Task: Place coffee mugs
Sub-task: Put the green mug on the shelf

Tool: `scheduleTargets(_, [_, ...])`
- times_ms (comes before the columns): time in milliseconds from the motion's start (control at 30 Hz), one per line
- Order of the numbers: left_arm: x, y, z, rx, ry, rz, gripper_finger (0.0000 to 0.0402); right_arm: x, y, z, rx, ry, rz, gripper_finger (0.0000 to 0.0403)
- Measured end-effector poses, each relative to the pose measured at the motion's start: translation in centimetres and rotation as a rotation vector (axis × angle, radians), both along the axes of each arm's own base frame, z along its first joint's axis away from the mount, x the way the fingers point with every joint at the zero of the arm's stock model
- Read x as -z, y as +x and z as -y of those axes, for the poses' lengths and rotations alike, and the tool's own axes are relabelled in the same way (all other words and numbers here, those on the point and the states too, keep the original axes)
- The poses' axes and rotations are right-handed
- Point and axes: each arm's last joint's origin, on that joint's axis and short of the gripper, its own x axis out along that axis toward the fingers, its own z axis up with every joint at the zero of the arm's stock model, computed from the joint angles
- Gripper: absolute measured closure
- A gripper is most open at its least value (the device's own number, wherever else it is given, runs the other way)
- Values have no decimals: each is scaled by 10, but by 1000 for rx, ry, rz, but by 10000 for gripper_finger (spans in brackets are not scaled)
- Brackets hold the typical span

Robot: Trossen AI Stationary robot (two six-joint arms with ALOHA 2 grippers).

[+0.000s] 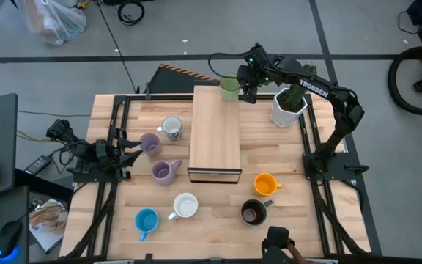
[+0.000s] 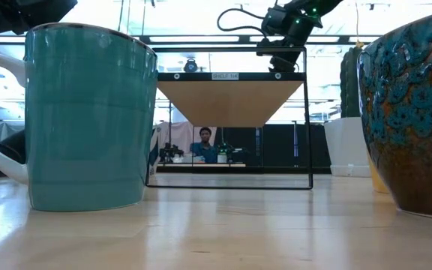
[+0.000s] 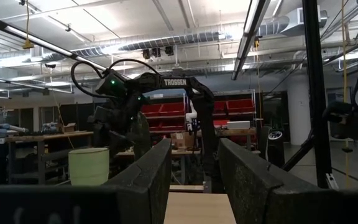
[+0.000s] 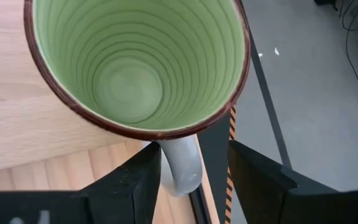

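A green mug (image 1: 229,88) stands upright on the far end of the wooden shelf top (image 1: 215,136), its grey handle toward the table's right. My right gripper (image 1: 248,94) is open beside it, pointing down, with a finger on either side of the handle (image 4: 182,165). The other mugs stand on the table: two lilac (image 1: 150,143) (image 1: 165,171), patterned (image 1: 171,127), white-lined teal, blue (image 1: 146,221), orange (image 1: 266,183), dark brown (image 1: 253,213). My left gripper (image 1: 128,152) waits open at the table's left edge. My right gripper (image 4: 194,149) comes from above with its fingers across the green mug's handle. The handle lies close against one finger (image 4: 145,177) and stands apart from the other (image 4: 253,174). I cannot tell whether that finger touches it. The mug rests on the shelf top.
A white faceted pot with a cactus (image 1: 289,106) stands right of the shelf's far end, under my right arm. The shelf top's middle and near parts are bare wood. In the low view the white-lined teal mug (image 2: 88,120) and dark brown mug (image 2: 411,120) stand close. A person (image 2: 205,146) sits far behind.
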Motion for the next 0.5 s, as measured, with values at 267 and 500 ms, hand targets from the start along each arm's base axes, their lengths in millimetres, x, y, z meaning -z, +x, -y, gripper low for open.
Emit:
scheduleTargets(267, [0, 0, 0, 0, 0, 0, 262, 0, -2, 1, 100, 42, 36, 234])
scheduleTargets(500, [0, 0, 0, -1, 3, -1, 262, 0, -2, 1, 204, 77, 77, 251])
